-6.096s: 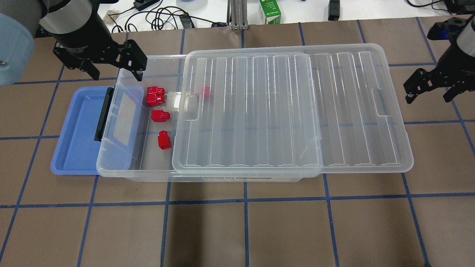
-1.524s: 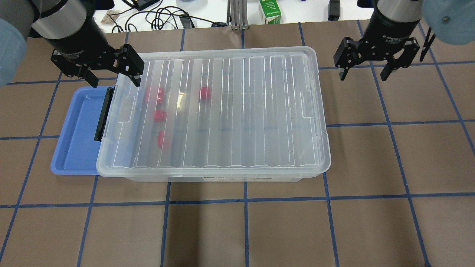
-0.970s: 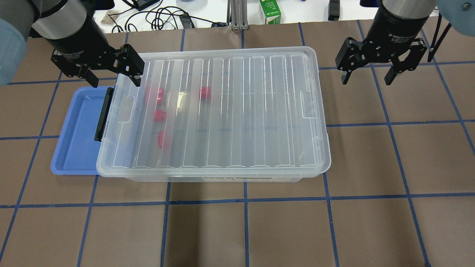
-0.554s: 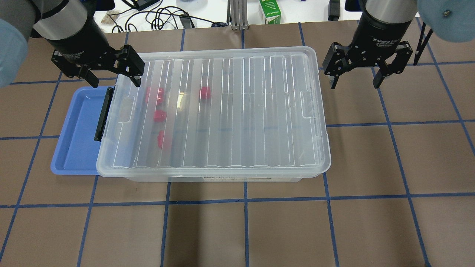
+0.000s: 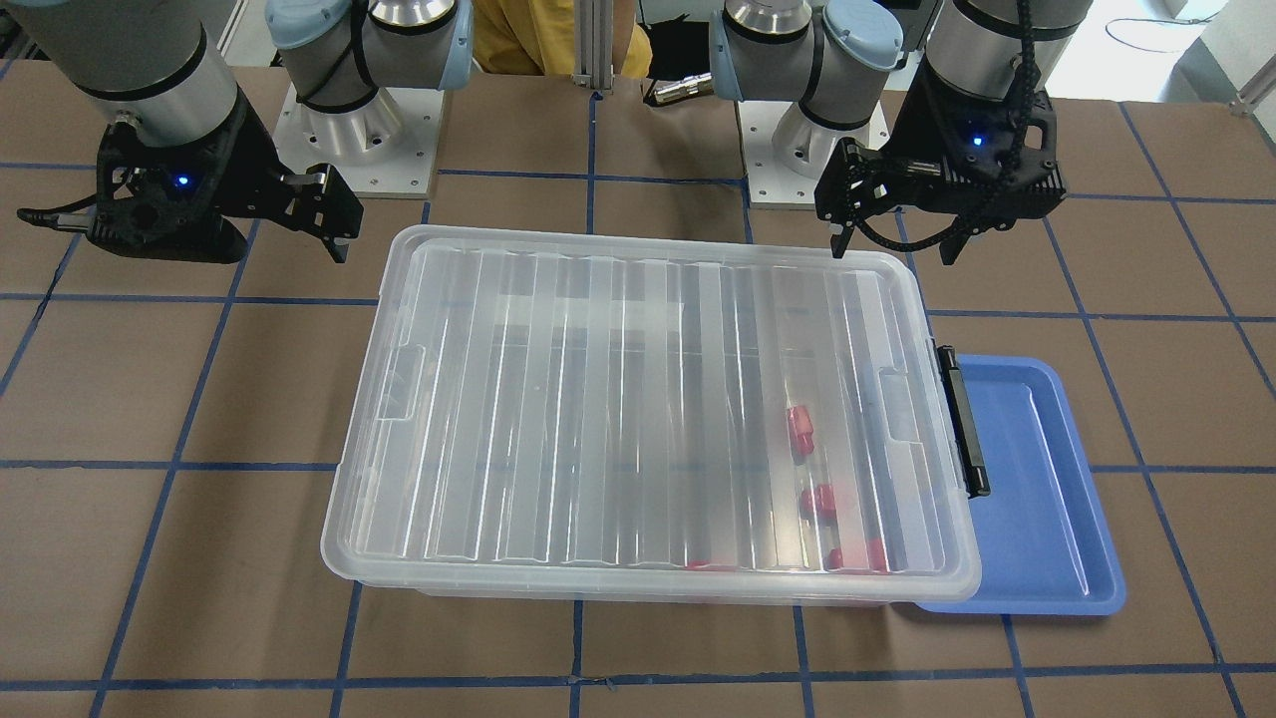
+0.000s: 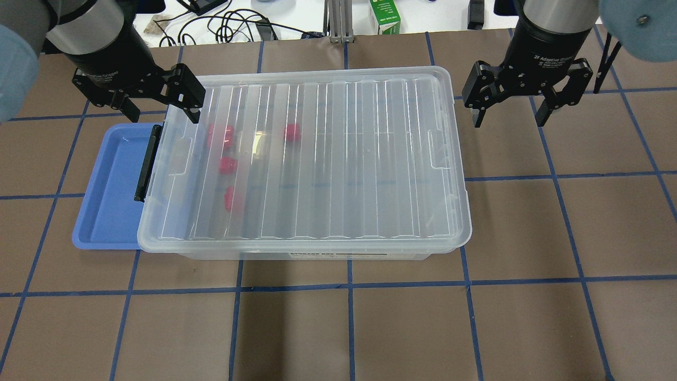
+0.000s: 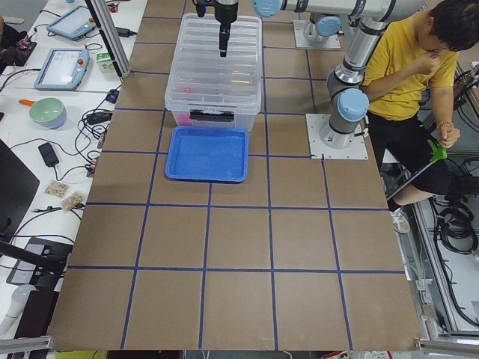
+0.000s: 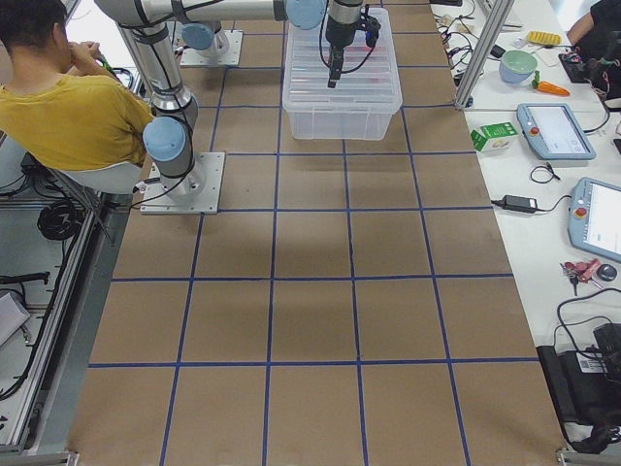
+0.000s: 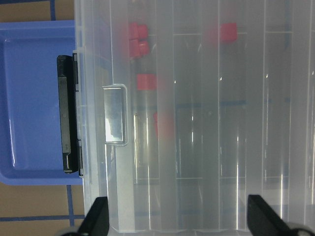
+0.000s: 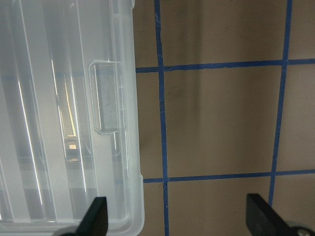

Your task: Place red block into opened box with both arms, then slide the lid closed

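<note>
Lid point(image 6: 317, 159) fully covers the box point(image 6: 264, 254), long axis running between my tools.
My left tool point(image 6: 163, 111) and right tool point(image 6: 509, 119) flank its short ends, both wide, empty.

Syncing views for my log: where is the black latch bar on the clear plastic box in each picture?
Front-facing: black latch bar right of centre.
Overhead: bar at left.
Exterior left: bar near top, left of centre.
Exterior right: not visible.
Left wrist: bar at left.
Right wrist: not in it.
Shared landmark: flat blue plastic tray beside it.
</note>
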